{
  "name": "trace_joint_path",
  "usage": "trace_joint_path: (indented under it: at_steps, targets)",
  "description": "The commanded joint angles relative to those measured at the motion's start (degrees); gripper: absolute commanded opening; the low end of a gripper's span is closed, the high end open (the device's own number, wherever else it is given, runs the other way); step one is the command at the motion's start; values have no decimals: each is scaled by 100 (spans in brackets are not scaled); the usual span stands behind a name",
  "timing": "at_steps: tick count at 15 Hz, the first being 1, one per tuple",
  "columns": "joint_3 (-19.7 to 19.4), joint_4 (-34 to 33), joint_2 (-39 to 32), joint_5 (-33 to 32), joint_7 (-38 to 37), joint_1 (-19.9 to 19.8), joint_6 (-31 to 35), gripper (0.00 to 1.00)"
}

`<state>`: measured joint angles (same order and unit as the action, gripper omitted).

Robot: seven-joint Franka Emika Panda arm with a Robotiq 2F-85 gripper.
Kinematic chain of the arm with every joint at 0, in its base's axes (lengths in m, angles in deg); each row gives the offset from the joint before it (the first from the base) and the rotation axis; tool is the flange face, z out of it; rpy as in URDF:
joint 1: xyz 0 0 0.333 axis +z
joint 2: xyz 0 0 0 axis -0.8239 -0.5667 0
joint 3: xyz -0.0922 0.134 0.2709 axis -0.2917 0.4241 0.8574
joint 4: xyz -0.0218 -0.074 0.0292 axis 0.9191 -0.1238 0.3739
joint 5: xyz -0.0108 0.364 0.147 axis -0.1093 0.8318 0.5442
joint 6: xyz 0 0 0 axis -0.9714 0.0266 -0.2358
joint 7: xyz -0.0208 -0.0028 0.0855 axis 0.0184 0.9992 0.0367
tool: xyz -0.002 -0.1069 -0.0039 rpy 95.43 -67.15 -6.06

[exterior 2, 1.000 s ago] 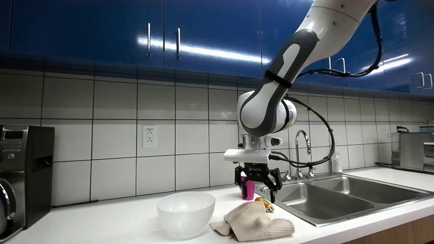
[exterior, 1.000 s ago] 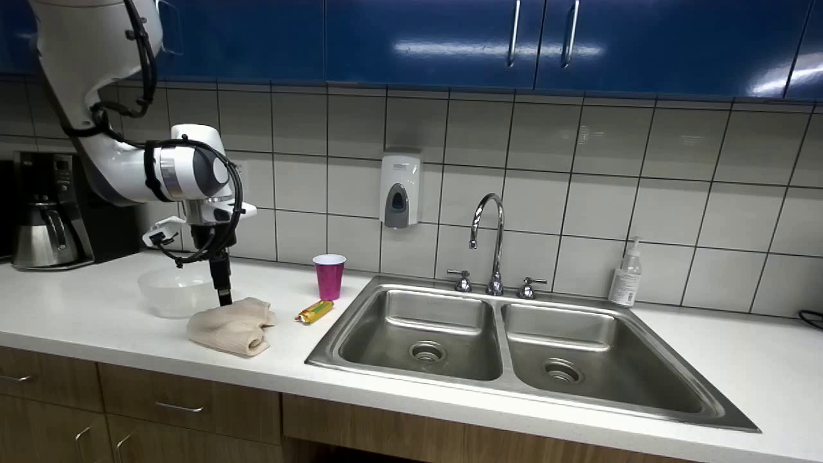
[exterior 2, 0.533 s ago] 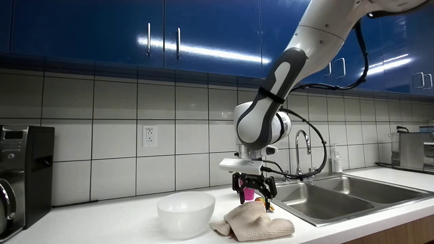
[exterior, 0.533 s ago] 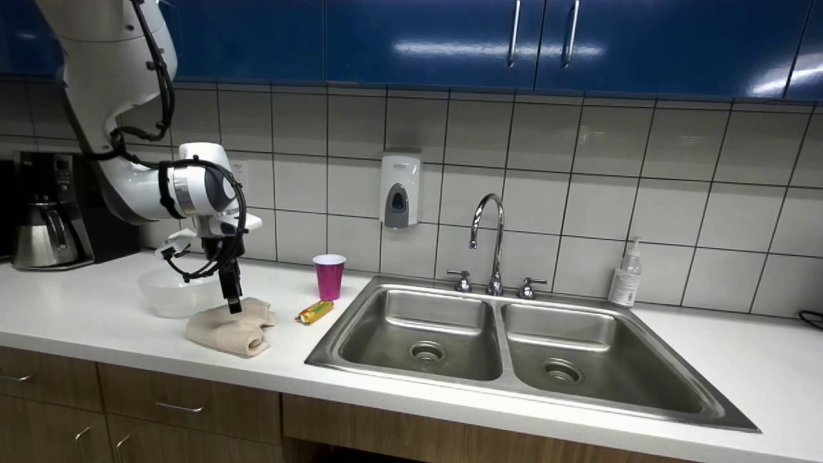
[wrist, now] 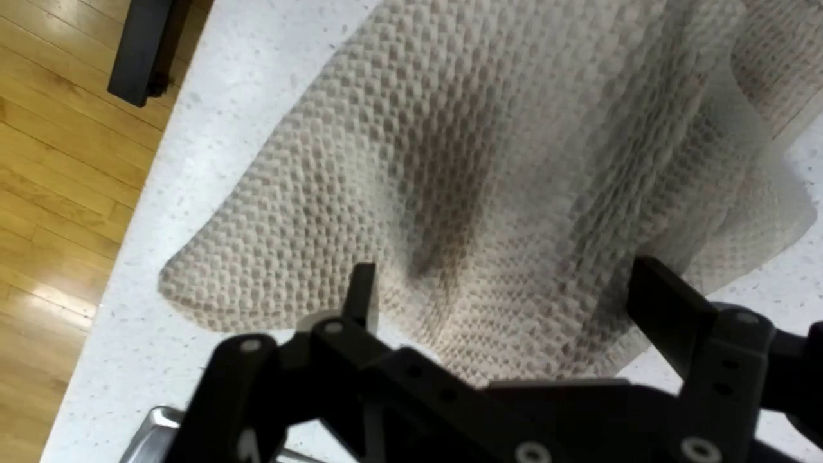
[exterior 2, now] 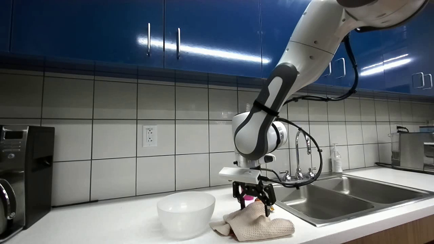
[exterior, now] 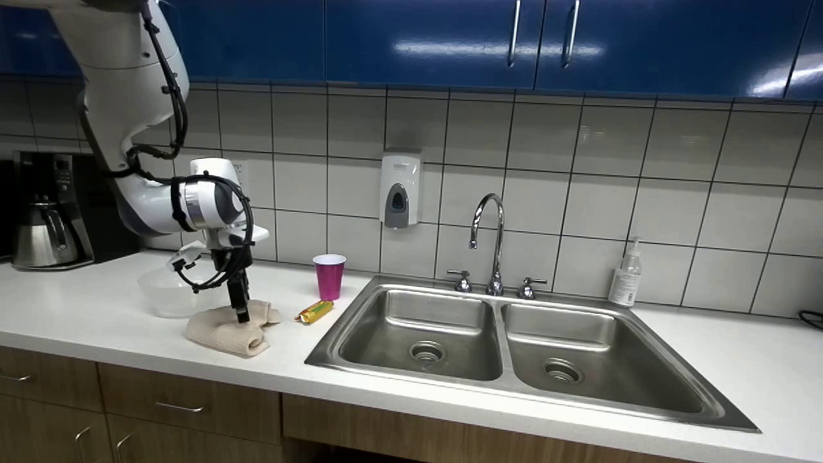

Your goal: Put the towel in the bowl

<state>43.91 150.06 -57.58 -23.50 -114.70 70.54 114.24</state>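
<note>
One pincer [exterior 2: 255, 211] (jaws apart) over towel [exterior 2: 259, 228]

Towel [exterior 2: 259, 228]: beige cloth, surface with small waffle pattern. Lies crumpled near front edge of white counter [exterior 2: 118, 222], raised in folds at its middle, one end curled as small roll. Bowl [exterior 2: 184, 220]: whitish, half-transparent, round, wider at top. Stands upright just beside towel; from where I stand, cannot tell if they touch. Towel is outside bowl.

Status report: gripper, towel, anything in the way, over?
Gripper open over the towel, contact unclear. Towel on counter, outside the bowl. Yellow packet near towel, away from bowl, likely no obstacle.
</note>
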Motion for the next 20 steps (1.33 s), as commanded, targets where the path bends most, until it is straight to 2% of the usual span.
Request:
trace_joint_path:
  at_steps: [1,3,4,6,14,20]
  targets:
    - [-108,-173,-169,35,-129,117,17,100]
    - [-113,-188,-206,61,-108,114,14,100]
    - [-107,-180,-209,89,-96,98,36,75]
    - [-120,-170,-206,90,-99,103,45,66]
    - [-123,-139,-204,106,-65,88,54,2]
    - [-131,-41,-100,116,-50,84,138,1]
